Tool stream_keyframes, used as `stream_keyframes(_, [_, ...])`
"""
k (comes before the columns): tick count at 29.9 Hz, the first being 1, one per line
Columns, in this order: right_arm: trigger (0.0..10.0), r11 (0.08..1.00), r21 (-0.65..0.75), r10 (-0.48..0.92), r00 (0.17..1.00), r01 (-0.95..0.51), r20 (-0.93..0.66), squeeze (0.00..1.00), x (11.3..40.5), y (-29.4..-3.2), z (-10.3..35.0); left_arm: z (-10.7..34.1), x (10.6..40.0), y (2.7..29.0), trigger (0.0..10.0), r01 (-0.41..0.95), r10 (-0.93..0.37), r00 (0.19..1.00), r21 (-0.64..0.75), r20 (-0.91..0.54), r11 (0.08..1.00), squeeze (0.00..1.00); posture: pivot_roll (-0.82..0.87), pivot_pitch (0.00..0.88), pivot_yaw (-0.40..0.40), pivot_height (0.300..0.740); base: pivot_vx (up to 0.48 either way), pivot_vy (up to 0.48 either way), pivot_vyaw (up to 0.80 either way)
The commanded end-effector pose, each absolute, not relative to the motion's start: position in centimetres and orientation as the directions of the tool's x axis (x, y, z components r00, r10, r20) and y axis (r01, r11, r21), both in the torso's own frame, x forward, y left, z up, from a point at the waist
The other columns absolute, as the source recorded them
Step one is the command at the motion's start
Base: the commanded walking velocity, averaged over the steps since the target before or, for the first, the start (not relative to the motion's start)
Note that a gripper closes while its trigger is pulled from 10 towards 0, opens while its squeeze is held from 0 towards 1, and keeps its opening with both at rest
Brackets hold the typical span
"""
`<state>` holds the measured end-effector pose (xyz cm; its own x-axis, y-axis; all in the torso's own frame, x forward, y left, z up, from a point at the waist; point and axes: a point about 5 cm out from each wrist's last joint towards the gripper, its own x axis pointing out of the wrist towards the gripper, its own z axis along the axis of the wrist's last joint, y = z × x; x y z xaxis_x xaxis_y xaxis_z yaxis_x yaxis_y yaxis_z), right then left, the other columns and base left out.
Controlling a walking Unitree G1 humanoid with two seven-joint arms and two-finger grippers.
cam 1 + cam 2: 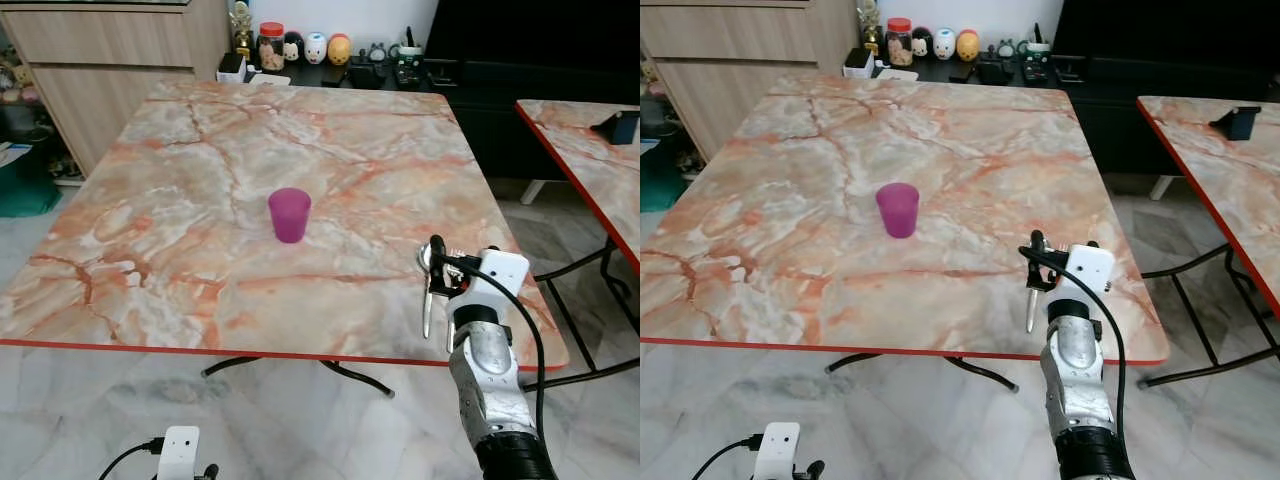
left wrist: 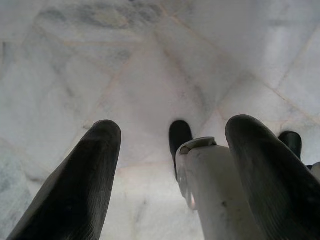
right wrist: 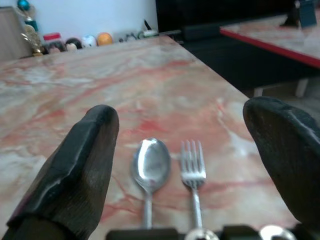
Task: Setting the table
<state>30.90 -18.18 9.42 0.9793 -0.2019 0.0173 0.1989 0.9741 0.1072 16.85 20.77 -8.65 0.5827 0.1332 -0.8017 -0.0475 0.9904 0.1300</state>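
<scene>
- Spoon (image 3: 150,165) and fork (image 3: 193,167) lie side by side on the marble table (image 1: 180,230), bowl and tines pointing toward the far edge, near the table's near-right corner.
- Right gripper (image 3: 185,165) sits over their handles, fingers (image 3: 80,165) spread wide and clear of both pieces; it grips nothing.
- In the head view a metal handle (image 1: 427,310) shows just beside the gripper (image 1: 440,262), close to the near edge.
- Purple cup (image 1: 289,214) stands upright mid-table, well apart from the cutlery.
- Left gripper (image 2: 170,165) hangs low over the floor (image 2: 150,75), fingers apart, idle, empty.
- Status guess: cup and cutlery on the table; no plate, so the setting looks partly done.
</scene>
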Motion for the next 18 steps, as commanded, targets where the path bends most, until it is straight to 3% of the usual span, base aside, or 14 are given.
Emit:
stream_keyframes(1, [10.0, 0.966, 0.134, -0.218, 0.975, 0.221, -0.041, 0.00, 30.9, -18.5, 9.2, -8.9, 16.4, 20.5, 10.0, -0.032, 0.124, 0.561, 0.128, -0.819, 0.991, 0.00, -0.04, 0.052, -0.057, 0.740, 0.000, 0.000, 0.00])
stream_keyframes(7, [10.0, 0.960, 0.157, -0.213, 0.969, 0.232, -0.129, 0.00, 31.1, -18.3, 8.3, -9.0, 16.3, 20.6, 10.0, -0.032, 0.124, 0.559, 0.128, -0.820, 0.991, 0.00, -0.03, 0.053, -0.056, 0.740, 0.000, 0.000, 0.00])
stream_keyframes(8, [8.4, 0.962, 0.147, -0.211, 0.968, 0.230, -0.134, 0.00, 31.3, -18.3, 8.4, -9.0, 16.3, 20.6, 10.0, -0.033, 0.124, 0.558, 0.128, -0.820, 0.991, 0.00, -0.03, 0.052, -0.056, 0.740, 0.000, 0.000, 0.00])
stream_keyframes(9, [8.4, 0.963, 0.140, -0.211, 0.968, 0.230, -0.138, 0.00, 31.3, -18.3, 8.4, -9.0, 16.2, 20.6, 10.0, -0.033, 0.125, 0.558, 0.128, -0.821, 0.991, 0.00, -0.03, 0.052, -0.056, 0.740, 0.000, 0.000, 0.00])
stream_keyframes(10, [3.2, 0.962, 0.144, -0.212, 0.968, 0.231, -0.137, 0.00, 31.5, -18.3, 8.5, -9.0, 16.2, 20.7, 10.0, -0.033, 0.126, 0.557, 0.130, -0.821, 0.991, 0.00, -0.03, 0.052, -0.056, 0.740, 0.000, 0.000, 0.00])
stream_keyframes(11, [1.0, 0.961, 0.153, -0.212, 0.968, 0.231, -0.134, 0.00, 31.5, -18.3, 8.6, -9.0, 16.2, 20.7, 10.0, -0.033, 0.126, 0.557, 0.130, -0.821, 0.991, 0.00, -0.03, 0.052, -0.056, 0.740, 0.000, 0.000, 0.00])
stream_keyframes(12, [0.0, 0.960, 0.160, -0.211, 0.969, 0.230, -0.131, 0.00, 31.6, -18.3, 8.7, -9.0, 16.2, 20.8, 10.0, -0.034, 0.127, 0.556, 0.130, -0.821, 0.991, 0.00, -0.03, 0.053, -0.056, 0.740, 0.000, 0.000, 0.00])
stream_keyframes(18, [0.0, 0.960, 0.149, -0.215, 0.965, 0.237, -0.150, 0.00, 31.9, -18.5, 9.0, -9.0, 16.3, 20.7, 10.0, -0.031, 0.125, 0.560, 0.130, -0.819, 0.991, 0.00, -0.03, 0.054, -0.055, 0.740, 0.000, 0.000, 0.00])
